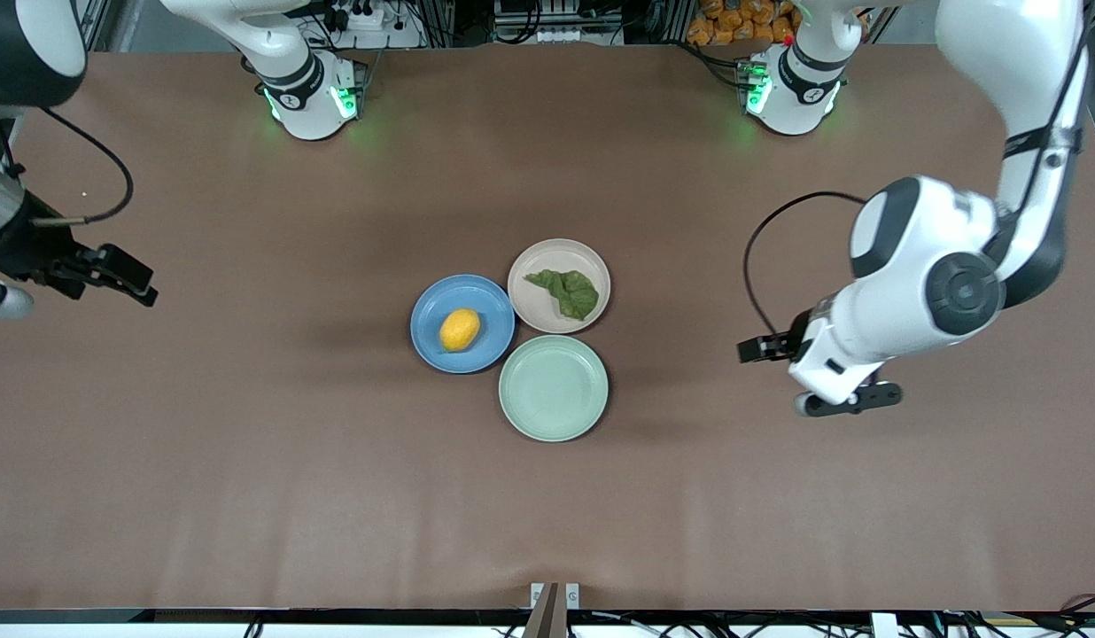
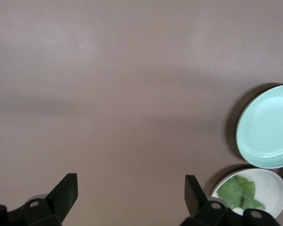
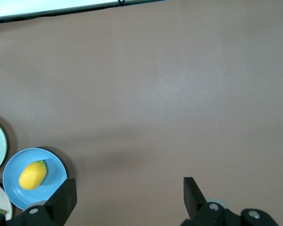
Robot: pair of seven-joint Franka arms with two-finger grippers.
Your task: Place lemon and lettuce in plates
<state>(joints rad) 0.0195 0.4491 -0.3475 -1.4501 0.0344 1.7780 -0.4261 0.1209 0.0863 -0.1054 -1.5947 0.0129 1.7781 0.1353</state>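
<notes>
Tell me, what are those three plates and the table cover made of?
The blue plate, beige-pink plate and mint-green plate look like matte moulded plastic or a fibre composite: flat pastel colour, soft sheen, no glaze glints. I cannot tell which. The brown table cover looks like paper or thin matting, with faint creases and seams.

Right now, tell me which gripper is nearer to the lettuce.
Left. The left gripper hangs open over bare table toward the left arm's end, with the lettuce in its beige-pink plate close by. The right gripper, also open, waits much farther off at the right arm's end.
</notes>
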